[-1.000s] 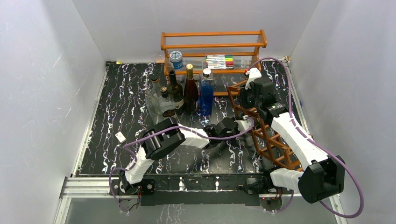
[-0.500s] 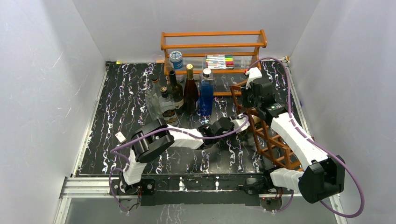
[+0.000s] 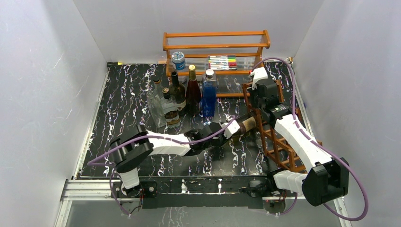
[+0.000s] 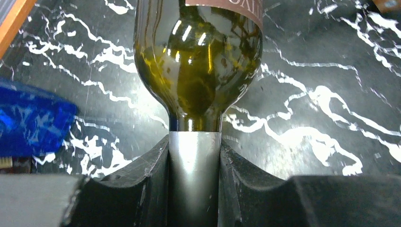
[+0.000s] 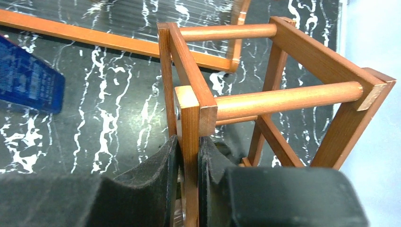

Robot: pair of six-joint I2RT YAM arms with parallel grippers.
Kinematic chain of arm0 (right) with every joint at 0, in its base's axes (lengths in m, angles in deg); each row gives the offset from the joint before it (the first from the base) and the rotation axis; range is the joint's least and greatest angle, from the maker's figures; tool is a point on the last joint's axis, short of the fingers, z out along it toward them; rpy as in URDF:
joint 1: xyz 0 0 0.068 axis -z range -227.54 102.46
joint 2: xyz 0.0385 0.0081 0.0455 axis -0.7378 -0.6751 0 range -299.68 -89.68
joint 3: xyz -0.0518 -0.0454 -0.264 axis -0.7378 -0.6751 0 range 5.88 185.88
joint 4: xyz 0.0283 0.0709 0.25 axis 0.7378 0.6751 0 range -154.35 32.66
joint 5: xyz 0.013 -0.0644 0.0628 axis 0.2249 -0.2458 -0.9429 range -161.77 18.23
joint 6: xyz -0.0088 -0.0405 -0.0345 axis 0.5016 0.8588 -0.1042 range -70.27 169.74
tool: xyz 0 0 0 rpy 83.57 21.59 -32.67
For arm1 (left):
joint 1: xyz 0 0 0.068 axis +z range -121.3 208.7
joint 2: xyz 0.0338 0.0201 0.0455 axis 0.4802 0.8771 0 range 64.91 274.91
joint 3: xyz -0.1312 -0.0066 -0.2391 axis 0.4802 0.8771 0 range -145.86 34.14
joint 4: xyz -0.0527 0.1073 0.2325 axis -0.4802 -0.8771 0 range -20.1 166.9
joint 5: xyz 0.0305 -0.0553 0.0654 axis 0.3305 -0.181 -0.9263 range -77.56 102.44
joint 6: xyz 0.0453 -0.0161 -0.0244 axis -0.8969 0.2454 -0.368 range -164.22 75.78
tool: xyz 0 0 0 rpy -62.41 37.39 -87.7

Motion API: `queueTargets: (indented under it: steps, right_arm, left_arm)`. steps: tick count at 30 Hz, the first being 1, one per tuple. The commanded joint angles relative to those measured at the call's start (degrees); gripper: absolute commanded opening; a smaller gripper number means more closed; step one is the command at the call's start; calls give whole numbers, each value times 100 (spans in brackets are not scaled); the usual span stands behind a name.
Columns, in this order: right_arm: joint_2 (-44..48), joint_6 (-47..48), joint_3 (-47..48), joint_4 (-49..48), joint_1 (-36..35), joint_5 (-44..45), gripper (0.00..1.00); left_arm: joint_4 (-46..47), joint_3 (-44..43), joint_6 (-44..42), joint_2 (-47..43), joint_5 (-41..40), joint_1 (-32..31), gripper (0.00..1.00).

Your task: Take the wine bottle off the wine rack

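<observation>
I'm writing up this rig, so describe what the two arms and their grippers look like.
The left arm and right arm have white shells between bulky black joint housings, each trailed by a looping purple cable. The left gripper and right gripper have dark matte fingers.

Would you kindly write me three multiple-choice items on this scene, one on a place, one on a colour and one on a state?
1. Where do the left fingers hold the wine bottle?
A. its neck
B. its label
C. its base

2. What colour is the silver-capped bottle?
A. red
B. blue
C. yellow

3. The right fingers are:
A. open in the air
B. shut on a cork
C. shut on a bar of the wine rack

Answers:
1 A: the left wrist view shows the neck between them.
2 B: its body is plainly blue.
3 C: the right wrist view shows them clamped on an upright wooden bar.
</observation>
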Motion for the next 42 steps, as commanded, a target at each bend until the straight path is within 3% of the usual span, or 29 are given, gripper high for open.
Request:
queueTargets:
  steps: [1, 7, 11, 17, 22, 24, 28, 30, 36, 42]
  right_arm:
    - [342, 619, 36, -474, 128, 737, 0]
    - [215, 1372, -88, -741, 182, 576, 0]
    - [33, 1898, -92, -790, 223, 255, 0]
    - [210, 2218, -243, -1081, 419, -35, 0]
    - [337, 1719, -327, -1118, 538, -573, 0]
    - [349, 1358, -353, -1064, 573, -740, 7]
    - [263, 846, -320, -847, 616, -622, 10]
    - [197, 593, -245, -692, 647, -381, 19]
    - [40, 159, 444, 434, 656, -272, 72]
    - [265, -58, 1254, 1641, 654, -422, 87]
  left_arm:
    - [-182, 404, 522, -958, -191, 96, 0]
    - [-1077, 592, 1037, -1660, 418, 102, 0]
    - [-1326, 884, 1332, -2170, 345, 96, 0]
    - [-2467, 769, 2116, -2706, 482, 101, 0]
    - [-2952, 809, 2568, -3229, 479, 96, 0]
    - [-3128, 817, 2644, -3394, 529, 96, 0]
    - [-3361, 825, 2662, -3543, 664, 92, 0]
    - [-3472, 773, 2657, -3541, 655, 96, 0]
    - [-3672, 576, 2649, -3451, 699, 96, 0]
    - [-3741, 534, 2786, -3374, 693, 99, 0]
